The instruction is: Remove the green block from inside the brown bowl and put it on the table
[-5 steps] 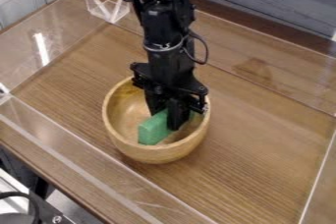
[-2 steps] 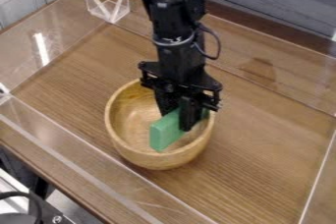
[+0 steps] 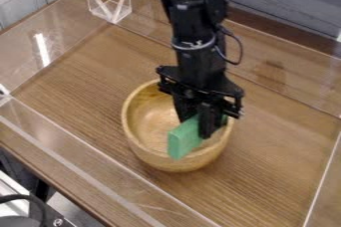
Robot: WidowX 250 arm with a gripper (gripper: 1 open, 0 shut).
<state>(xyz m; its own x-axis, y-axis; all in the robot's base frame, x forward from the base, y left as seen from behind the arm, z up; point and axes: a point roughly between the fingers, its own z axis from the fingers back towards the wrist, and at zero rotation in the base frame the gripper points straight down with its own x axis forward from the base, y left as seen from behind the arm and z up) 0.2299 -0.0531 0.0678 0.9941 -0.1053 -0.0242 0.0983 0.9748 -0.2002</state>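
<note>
Wood-grain tabletop, bowl job: block gripped, not out yet

Camera view, the only one. Brown streaky table point(image 3: 80, 126) under everything, clear acrylic walls along the edges, a small clear container point(image 3: 110, 4) near the far left corner. Black cables at lower left. Dark robot arm point(image 3: 190, 17) comes down from the top of the frame and reaches over the brown bowl point(image 3: 147, 143), which sits upright on the table.

Gripper point(image 3: 201, 117) is at the right part of the bowl, pinching the green block point(image 3: 185, 138). Fingertips cover the block's upper end; lower end pokes out, tilted, over the bowl's interior. Block is seen against the inside of the bowl from this angle; whether it touches the bowl wall or floor, can't tell.

Progress: reach and grasp look done. Block looks partly raised, but it isn't past the rim, so call it about halfway. Left: lift clear of the rim, carry sideways, lower to the table, let go. Bare wood right of the bowl looks like a handy spot. Likely snag: block or fingers catching the rim and dragging the bowl along.
</note>
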